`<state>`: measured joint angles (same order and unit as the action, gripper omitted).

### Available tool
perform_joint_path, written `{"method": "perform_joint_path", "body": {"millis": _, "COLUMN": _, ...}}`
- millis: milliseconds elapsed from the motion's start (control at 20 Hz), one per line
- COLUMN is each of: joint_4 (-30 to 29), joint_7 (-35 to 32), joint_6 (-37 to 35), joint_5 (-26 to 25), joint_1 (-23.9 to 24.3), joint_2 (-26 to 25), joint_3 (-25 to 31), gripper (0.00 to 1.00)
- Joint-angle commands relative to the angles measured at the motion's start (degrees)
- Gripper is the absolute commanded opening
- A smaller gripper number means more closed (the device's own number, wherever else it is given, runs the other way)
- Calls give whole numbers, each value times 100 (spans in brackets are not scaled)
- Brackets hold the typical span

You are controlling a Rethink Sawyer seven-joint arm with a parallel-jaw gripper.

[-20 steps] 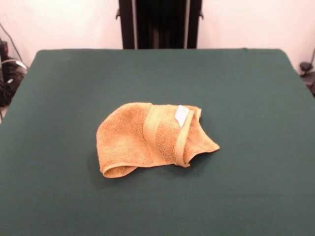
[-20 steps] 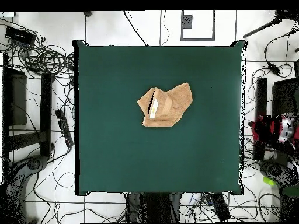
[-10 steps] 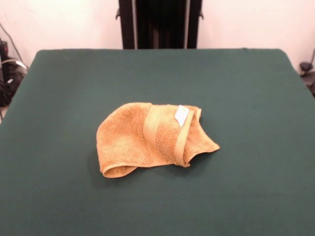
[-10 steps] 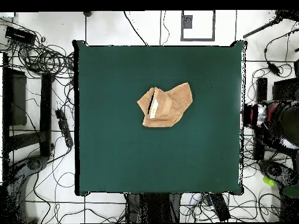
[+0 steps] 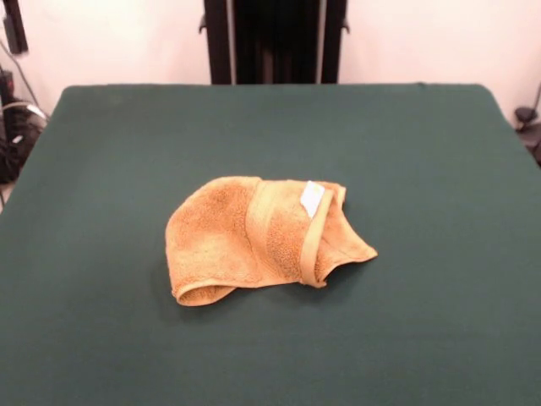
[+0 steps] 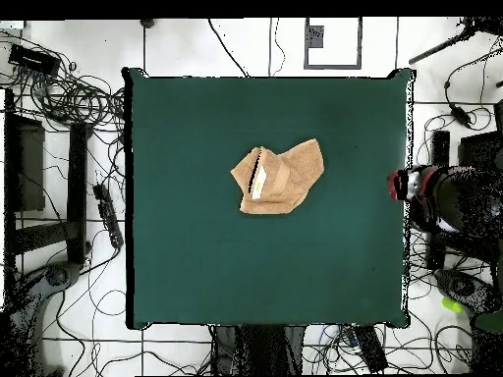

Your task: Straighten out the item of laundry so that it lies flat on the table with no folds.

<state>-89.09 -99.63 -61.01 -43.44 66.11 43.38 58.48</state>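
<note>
The item of laundry (image 5: 254,233), an orange-tan terry towel, lies crumpled near the middle of the dark green table (image 5: 423,152). One side is folded over, showing a woven band and a white tag (image 5: 312,199). The overhead view shows the towel (image 6: 280,177) as an uneven bunch on the table (image 6: 196,265). The red and black arm comes in from the right there, and its gripper (image 6: 401,184) is at the table's right edge, well away from the towel. Its state is too blurred to read. A dark piece of the arm (image 5: 13,25) shows at the front view's top left.
Tangled cables (image 6: 59,88) and black stands (image 6: 77,187) lie on the floor left of the table in the overhead view. More cables and gear (image 6: 462,128) sit on the right. A black frame (image 5: 275,42) stands behind the table's far edge.
The arm has swung in from the right of the overhead view to the table's right edge. A dark piece of it has appeared at the front view's top left. The towel has not moved.
</note>
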Motion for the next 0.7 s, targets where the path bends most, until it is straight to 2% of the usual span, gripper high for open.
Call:
{"method": "perform_joint_path", "body": {"millis": 50, "joint_4": -184, "joint_7": 941, "joint_6": 674, "joint_5": -571, "joint_1": -433, "joint_2": -922, "joint_3": -572, "gripper": 100}}
{"method": "perform_joint_path", "body": {"millis": 400, "joint_4": 85, "joint_7": 816, "joint_6": 1559, "joint_5": -1275, "joint_1": -539, "joint_2": -1624, "joint_3": -871, "gripper": 100}}
{"method": "perform_joint_path", "body": {"millis": 500, "joint_4": 154, "joint_7": 609, "joint_6": 1746, "joint_5": -1418, "joint_1": -608, "joint_2": -1728, "joint_3": -981, "gripper": 100}}
{"method": "perform_joint_path", "body": {"millis": 700, "joint_4": 186, "joint_7": -85, "joint_6": 1911, "joint_5": -1376, "joint_1": -835, "joint_2": -1848, "joint_3": -1240, "gripper": 100}}
